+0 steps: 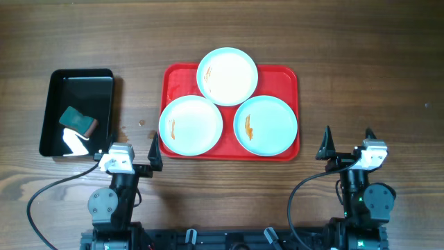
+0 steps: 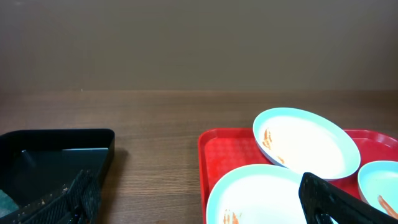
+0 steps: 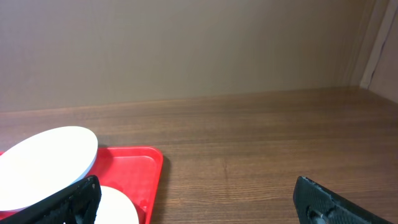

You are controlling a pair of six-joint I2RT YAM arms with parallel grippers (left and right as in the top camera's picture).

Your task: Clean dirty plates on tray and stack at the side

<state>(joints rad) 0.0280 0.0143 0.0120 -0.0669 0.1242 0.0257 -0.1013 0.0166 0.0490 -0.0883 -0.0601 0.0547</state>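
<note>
On the middle of the bench (image 1: 347,55), the tray (image 1: 170,73) carries three orange-smeared plates (image 1: 191,125). The left fingers (image 1: 155,147) and right fingers (image 1: 326,142) stand spread wide and empty at the near edge. The likely first step is fetching the sponge (image 1: 78,121) from the black tray (image 1: 52,90). The left arm should clear the rim, descend straight and pinch the sponge's short sides.

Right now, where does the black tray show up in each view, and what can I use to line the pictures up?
Overhead: the black tray lies at the left, apart from the red tray.
Left wrist: in the lower left corner, partly cut off by the frame.
Right wrist: not in it.
Shared landmark: the red tray, visible in all three views.
</note>
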